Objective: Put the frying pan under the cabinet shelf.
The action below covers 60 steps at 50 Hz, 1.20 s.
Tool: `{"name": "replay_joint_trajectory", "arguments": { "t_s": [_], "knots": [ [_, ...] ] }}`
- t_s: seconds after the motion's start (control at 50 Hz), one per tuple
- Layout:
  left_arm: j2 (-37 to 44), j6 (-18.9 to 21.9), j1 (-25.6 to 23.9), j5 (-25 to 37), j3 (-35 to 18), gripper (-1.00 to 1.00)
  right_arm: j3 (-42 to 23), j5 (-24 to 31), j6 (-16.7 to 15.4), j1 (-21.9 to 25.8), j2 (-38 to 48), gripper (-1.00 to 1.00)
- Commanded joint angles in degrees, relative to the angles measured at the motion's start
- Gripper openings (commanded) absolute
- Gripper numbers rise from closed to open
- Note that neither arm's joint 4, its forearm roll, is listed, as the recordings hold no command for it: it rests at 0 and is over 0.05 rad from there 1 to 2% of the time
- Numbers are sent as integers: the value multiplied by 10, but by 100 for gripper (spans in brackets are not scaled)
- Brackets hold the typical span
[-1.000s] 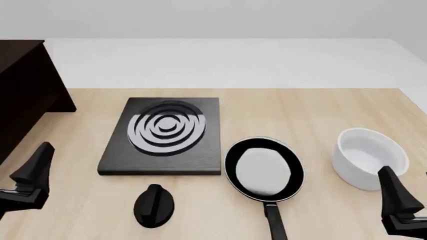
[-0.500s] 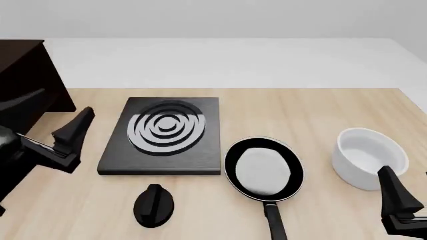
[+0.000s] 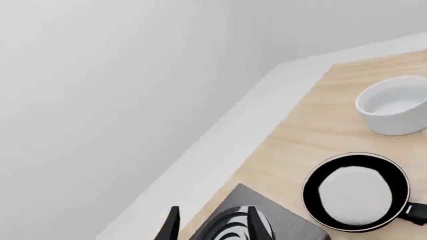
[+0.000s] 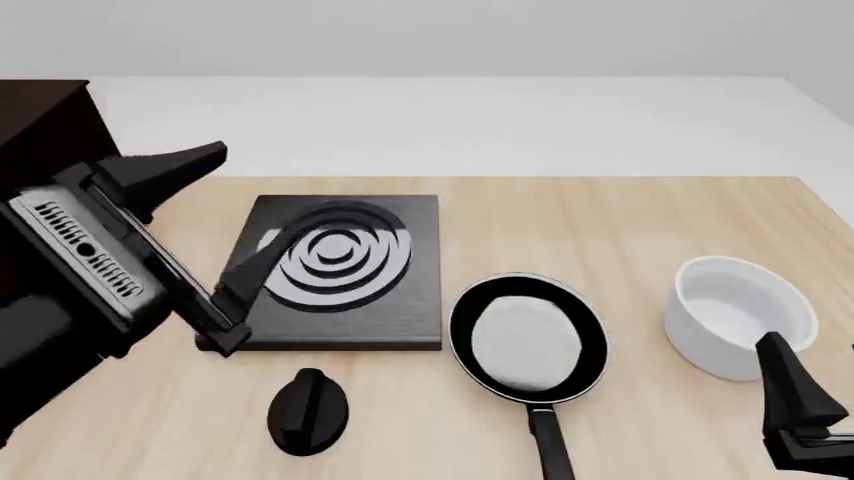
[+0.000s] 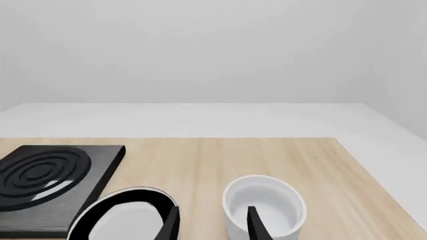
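Observation:
The frying pan (image 4: 527, 340) lies on the table right of centre, black rim, light grey inside, its handle (image 4: 550, 450) pointing at the near edge. It also shows in the wrist views, frying pan (image 3: 355, 192) and frying pan (image 5: 127, 215). The dark cabinet shelf (image 4: 40, 140) stands at the far left, partly hidden by my left arm. My left gripper (image 4: 254, 195) hangs open and empty high over the left side of the stove plate, well clear of the pan. Its fingertips (image 3: 172, 225) show spread. My right gripper (image 4: 811, 365) is open and empty near the front right corner, beside the bowl.
A flat black stove plate (image 4: 334, 265) with rings lies between cabinet and pan. In front of it sits a small black knob (image 4: 307, 408). A white deep bowl (image 4: 741, 315) stands right of the pan. The table's far edge meets a white floor.
My left arm has risen from the front left corner and swung up and right, over the stove plate's left side. The right arm, pan and bowl have not moved.

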Motion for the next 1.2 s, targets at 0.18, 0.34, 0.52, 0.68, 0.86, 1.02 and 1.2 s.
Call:
{"name": "replay_joint_trajectory", "arguments": {
  "t_s": [0.18,0.34,0.52,0.68,0.86,1.02,1.2],
  "knots": [
    [50,114,-133,-18,14,100,0,0,0,0,0,100],
    [66,145,-193,-36,23,100,0,0,0,0,0,100],
    [96,173,-251,-55,48,100,0,0,0,0,0,100],
    [129,181,-277,7,24,100,0,0,0,0,0,100],
    [153,183,-304,7,30,100,0,0,0,0,0,100],
    [168,185,-328,0,35,100,0,0,0,0,0,100],
    [202,196,-344,-46,54,100,0,0,0,0,0,100]
  ]
}}
